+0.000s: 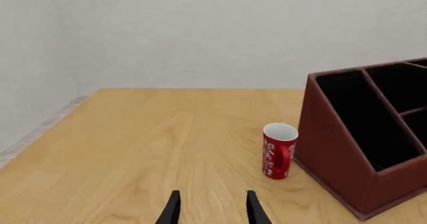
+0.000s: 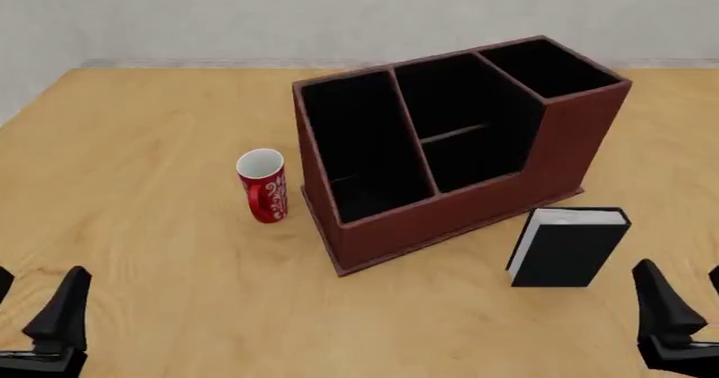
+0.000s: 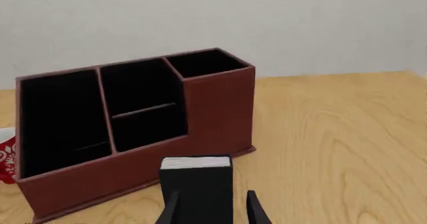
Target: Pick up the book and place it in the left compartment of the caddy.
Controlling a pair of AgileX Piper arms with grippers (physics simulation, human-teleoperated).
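**K:** While the sim's paused: where's the book [image 2: 565,247]?

**M:** Standing upright on the desk [image 2: 146,226], white page edges up. It's just off the near right corner of the caddy [image 2: 450,218], close but with a gap, not touching. Nothing has hold of it.

**K:** Right pincer [image 3: 212,210]?

**M:** Open, empty. In its wrist view the book sits right ahead of the two fingers and overlaps the gap between them, so I can't tell from there whether the tips have reached it. Front view shows that pincer at the bottom right edge, nearer the camera than the book and apart from it.

**K:** Caddy?

**M:** Mid-desk, turned at an angle, slanted side walls, black inside. The left compartment [image 2: 362,146] is the long narrow one at the low end, running the full depth. Looks like nothing is in it. Next come two shorter middle sections split by a divider, then the raised end section at far right.

**K:** Anything else on the desk?

**M:** Red mug [image 2: 264,186] with a white pattern, upright, just beside the caddy's left wall, small gap.

**K:** Left pincer [image 1: 212,209]?

**M:** Open, holding nothing. Low at the near left of the desk, well away from mug and caddy. Its wrist view has bare wood ahead, with the mug and the caddy's low end off to one side.
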